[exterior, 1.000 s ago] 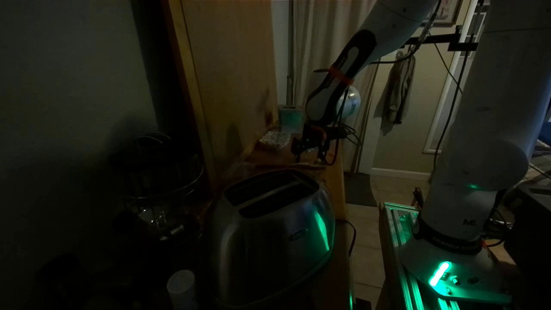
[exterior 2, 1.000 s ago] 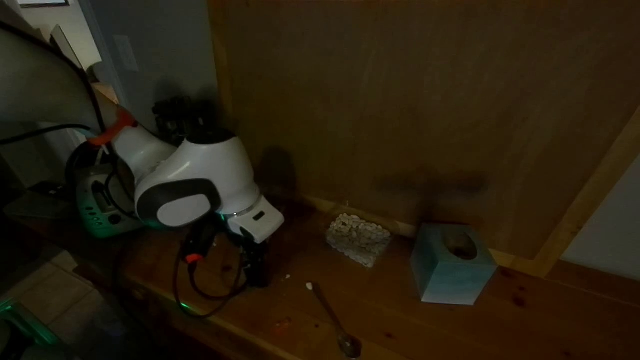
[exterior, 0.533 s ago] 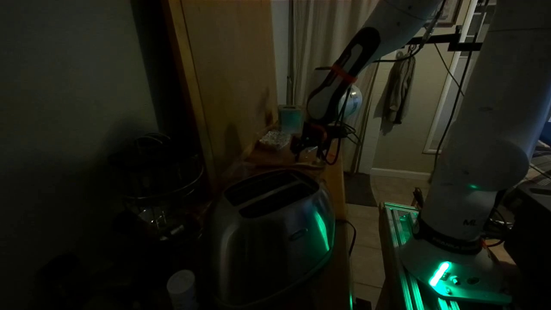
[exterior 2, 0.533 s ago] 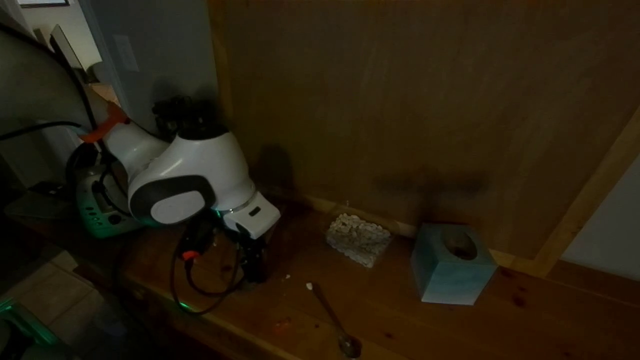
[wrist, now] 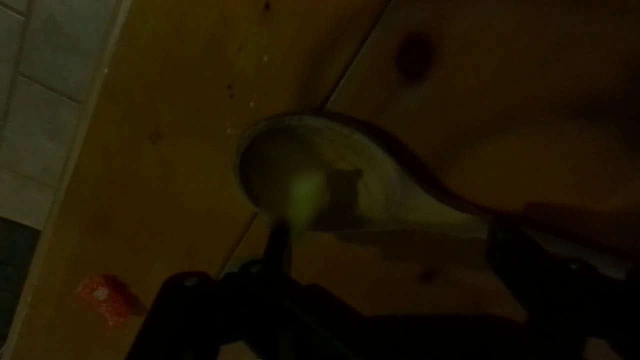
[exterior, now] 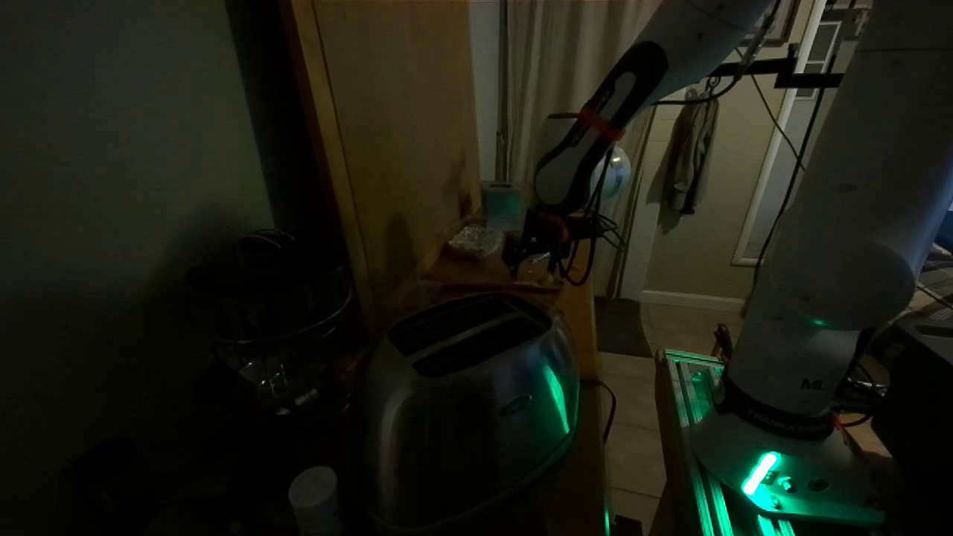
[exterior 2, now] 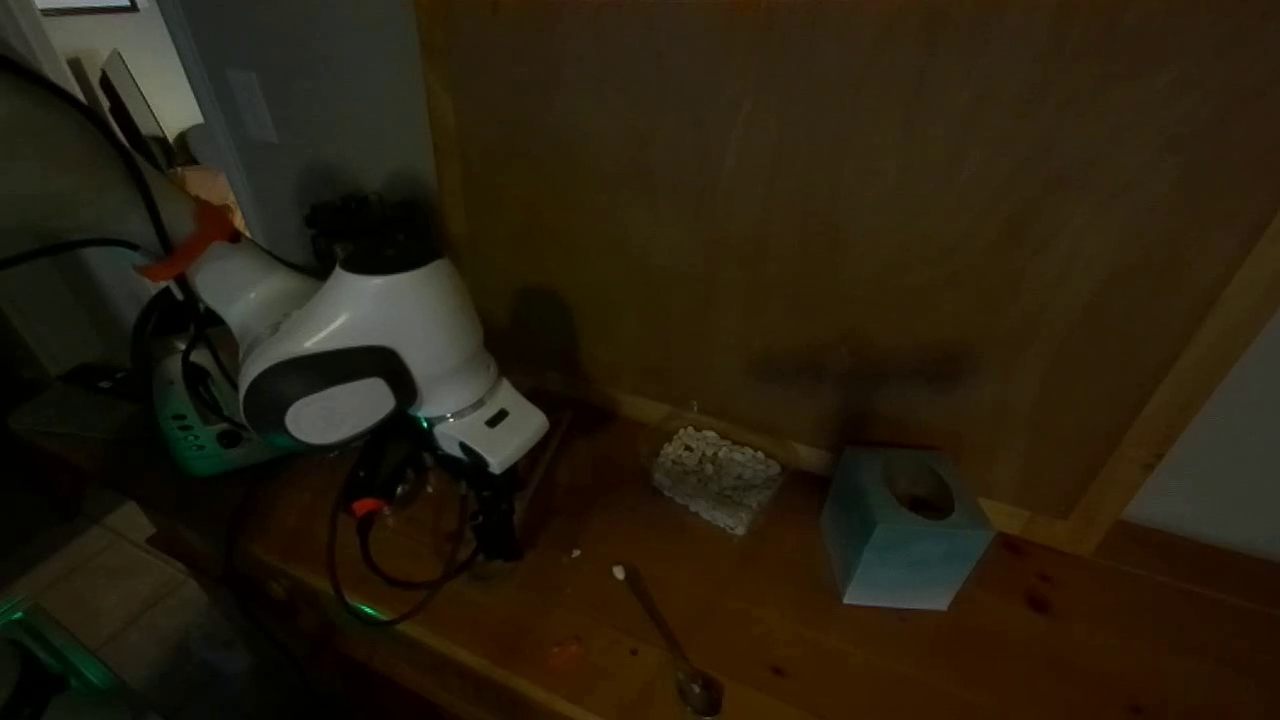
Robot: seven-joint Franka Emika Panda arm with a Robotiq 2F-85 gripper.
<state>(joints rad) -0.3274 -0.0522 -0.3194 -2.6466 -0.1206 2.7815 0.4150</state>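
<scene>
My gripper [wrist: 392, 237] is open, its dark fingers [wrist: 522, 265] wide apart with nothing between them. It points down low over the wooden counter, and it also shows in both exterior views [exterior: 533, 272] [exterior 2: 498, 552]. A large pale spoon [wrist: 385, 180] lies below it in the wrist view, bowl to the left and handle to the right. The right finger overlaps the handle in the picture; I cannot tell whether they touch. A blurred yellow-green patch [wrist: 306, 197] shows at the left fingertip; what it is cannot be told. The gripper mostly hides the spoon in an exterior view.
A red-orange wrapper [wrist: 107, 297] lies near the counter edge. A smaller spoon [exterior 2: 660, 625], a clear container of whitish pieces [exterior 2: 718, 480] and a tissue box [exterior 2: 900, 550] stand farther along. A toaster [exterior: 476, 402] stands on the same counter. A wooden panel [exterior 2: 850, 200] rises behind.
The arm and gripper have shifted slightly toward the toaster side, left in an exterior view. More of the large spoon's handle shows there now. The gripper stays open.
</scene>
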